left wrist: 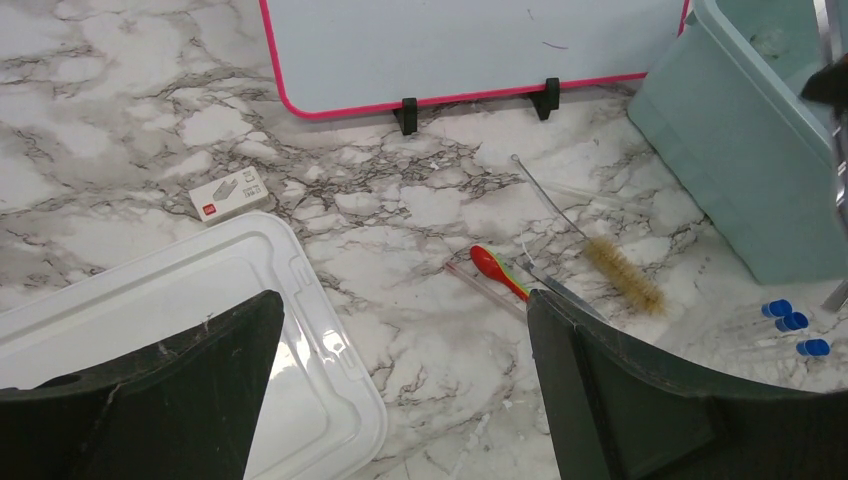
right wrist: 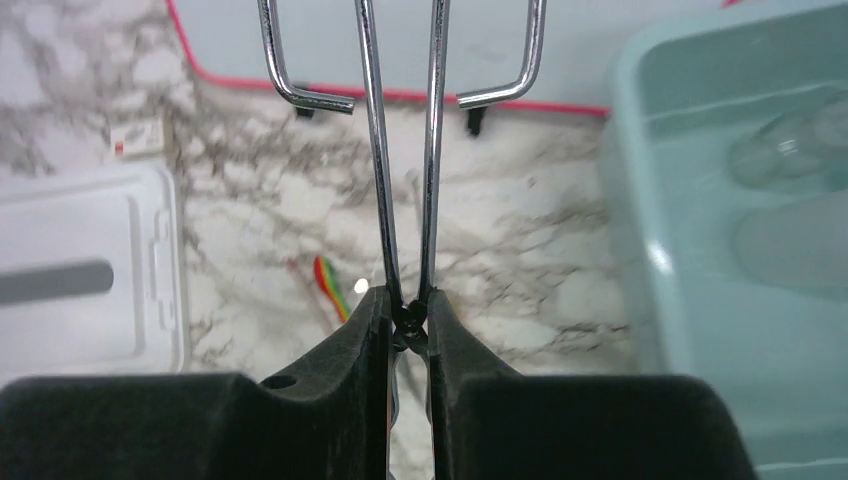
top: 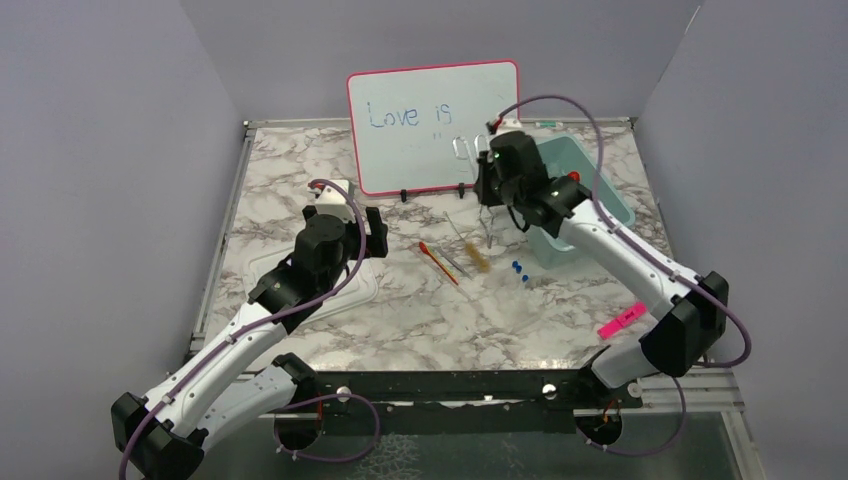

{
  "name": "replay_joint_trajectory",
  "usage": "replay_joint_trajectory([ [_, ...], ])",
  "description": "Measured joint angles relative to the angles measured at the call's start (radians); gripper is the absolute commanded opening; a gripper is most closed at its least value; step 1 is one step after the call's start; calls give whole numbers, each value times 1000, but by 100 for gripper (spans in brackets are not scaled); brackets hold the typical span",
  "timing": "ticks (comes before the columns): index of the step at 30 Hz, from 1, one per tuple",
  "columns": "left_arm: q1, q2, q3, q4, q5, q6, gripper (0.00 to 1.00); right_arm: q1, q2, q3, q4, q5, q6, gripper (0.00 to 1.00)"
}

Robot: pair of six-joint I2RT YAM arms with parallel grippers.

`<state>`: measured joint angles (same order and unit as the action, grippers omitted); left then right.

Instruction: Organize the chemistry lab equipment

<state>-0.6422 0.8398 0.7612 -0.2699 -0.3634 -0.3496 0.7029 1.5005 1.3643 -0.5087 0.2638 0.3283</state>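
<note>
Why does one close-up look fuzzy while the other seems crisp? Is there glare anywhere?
Right wrist view: the metal tongs in the right gripper are fairly sharp, while the table and bin behind them are soft, with a bright glint on the bin's rim. Left wrist view: crisp, even the brush bristles show. Top view: evenly lit, but the small items show little detail.

Pincers: two, the left pincer and the right pincer.
Metal tongs: one, gripped in the right pincer.
Teal bin: one, right of the right pincer.
Ahead of the left pincer:
- wire brush, one
- red-tipped stick, one
- blue-capped tubes, three
- small white box, one
- whiteboard, one

White lid: one, below the left pincer.
Pink marker: one.
</note>
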Motion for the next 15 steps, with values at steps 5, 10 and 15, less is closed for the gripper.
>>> replay_joint_trajectory([
  [5,0,0,0,0,0,0,94,-186,-56,86,3,4,-60,4],
  [10,0,0,0,0,0,0,94,-355,-89,92,8,-15,-115,5],
  [15,0,0,0,0,0,0,94,-458,-63,92,-16,-58,-191,5],
])
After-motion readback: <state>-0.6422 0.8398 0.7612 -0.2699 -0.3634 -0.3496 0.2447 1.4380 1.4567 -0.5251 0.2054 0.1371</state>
